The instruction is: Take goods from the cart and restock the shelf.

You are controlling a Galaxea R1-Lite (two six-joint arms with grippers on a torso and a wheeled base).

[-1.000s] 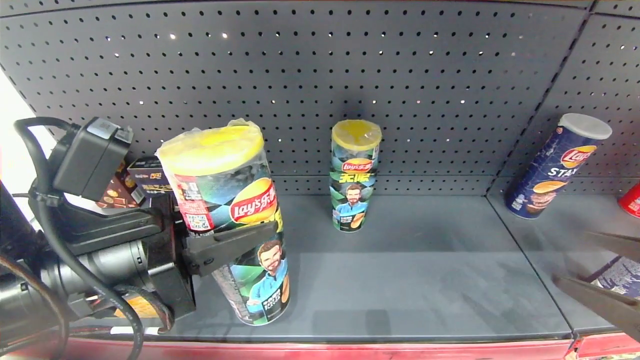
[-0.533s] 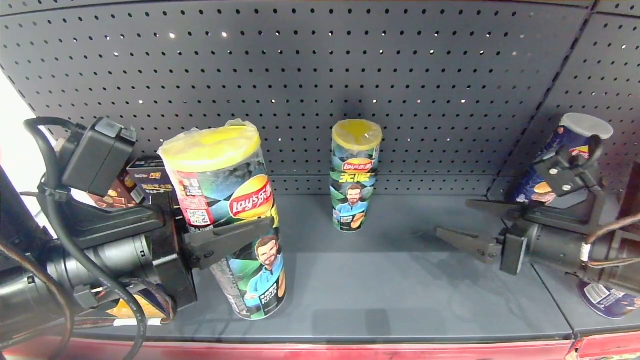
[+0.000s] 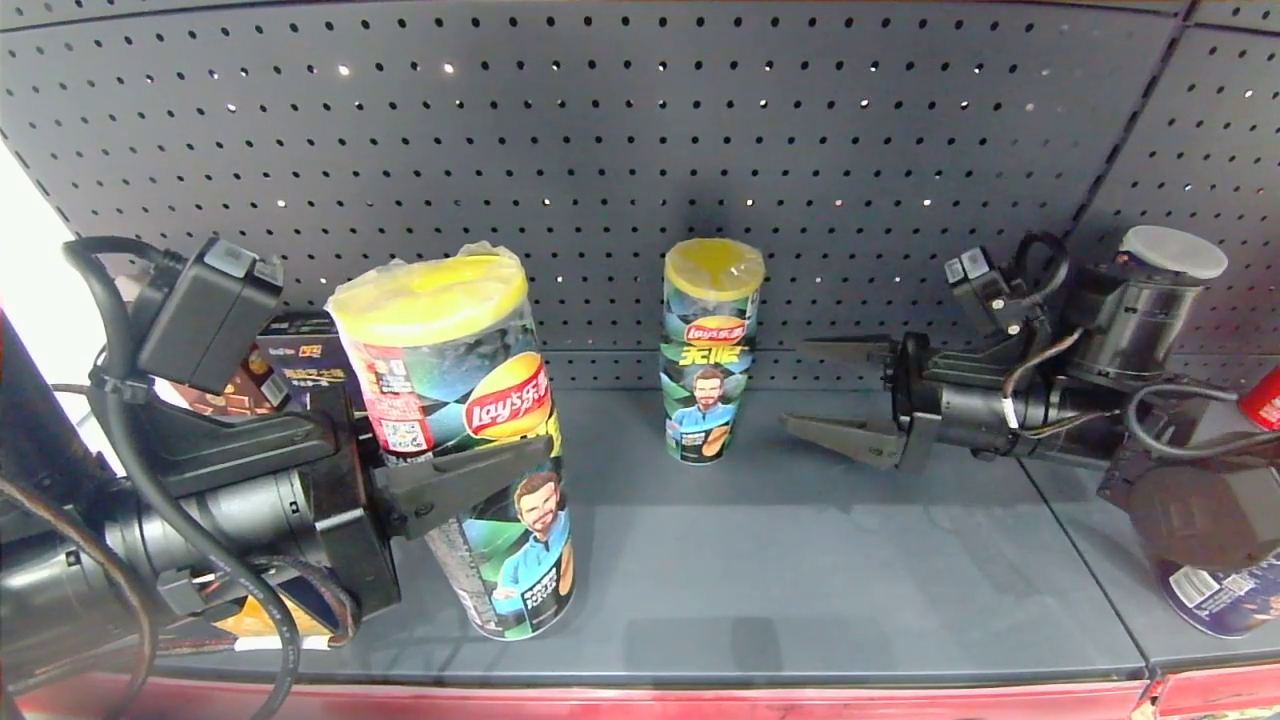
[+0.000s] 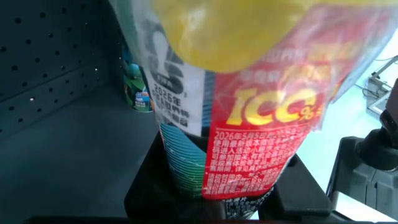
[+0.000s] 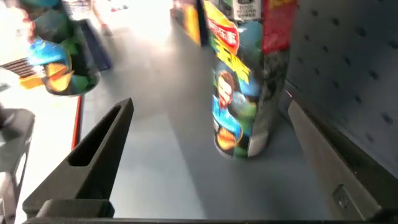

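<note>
Holds a can [image 3: 470, 370] in the left gripper [image 3: 455, 470], at 8 o'clock on the shelf [image 3: 800, 580]. Jaws closed around its middle, 1 finger across the front. Carries it upright near the front edge; base touching the deck or not, cannot tell. Shows a 2nd can [image 3: 710, 350] standing at 12 o'clock, right by the pegboard [image 3: 640, 150]. Points the right gripper [image 3: 815, 388] in from 3 o'clock, jaws wide apart and empty, tips near that 2nd can. Frames it between both fingers [image 5: 93, 155] in the right wrist view, touching neither. Boxes [image 3: 300, 365] at 9 o'clock behind the left gripper. Blue can [image 3: 1170, 250] at 2 o'clock behind the right arm, red can [image 3: 1262, 398] at the 3 o'clock edge, dark can [image 3: 1215, 600] low at 4 o'clock.
</note>
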